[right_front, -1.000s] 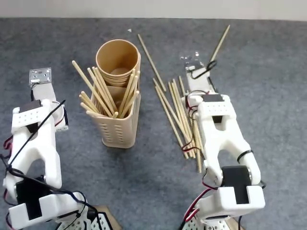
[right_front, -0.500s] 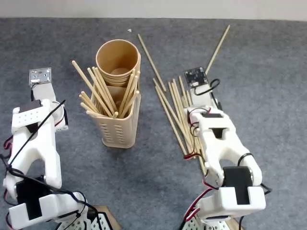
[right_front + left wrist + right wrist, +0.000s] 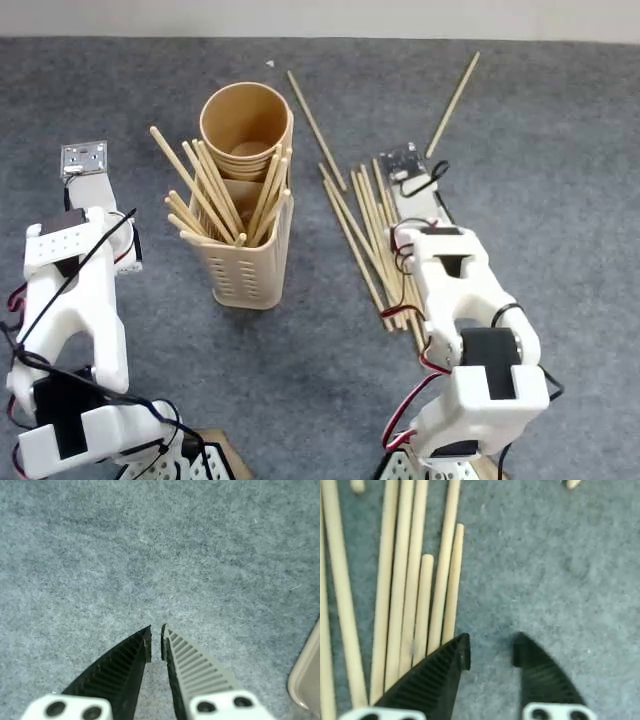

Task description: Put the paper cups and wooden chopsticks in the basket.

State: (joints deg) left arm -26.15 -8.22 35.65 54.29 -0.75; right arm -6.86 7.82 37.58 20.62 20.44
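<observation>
A perforated beige basket (image 3: pixel 248 262) stands at the middle of the carpet. It holds stacked paper cups (image 3: pixel 245 125) and several wooden chopsticks (image 3: pixel 215 195). A loose pile of chopsticks (image 3: pixel 375 240) lies to its right. My right gripper (image 3: pixel 405 172) hovers at the far right side of that pile. In the right wrist view my right gripper (image 3: pixel 491 650) is open over bare carpet, with the chopstick ends (image 3: pixel 420 595) just beside one finger. My left gripper (image 3: pixel 155 641) is shut and holds nothing, low over carpet left of the basket; my left gripper (image 3: pixel 85 165) sits at the far left.
Two single chopsticks lie farther back, one (image 3: pixel 318 130) behind the pile and one (image 3: pixel 453 103) at the far right. The basket's corner (image 3: pixel 307 675) is near the left gripper. Grey carpet covers the whole table.
My right arm has drawn back toward the near side and lowered by the chopstick pile. The left arm has not moved.
</observation>
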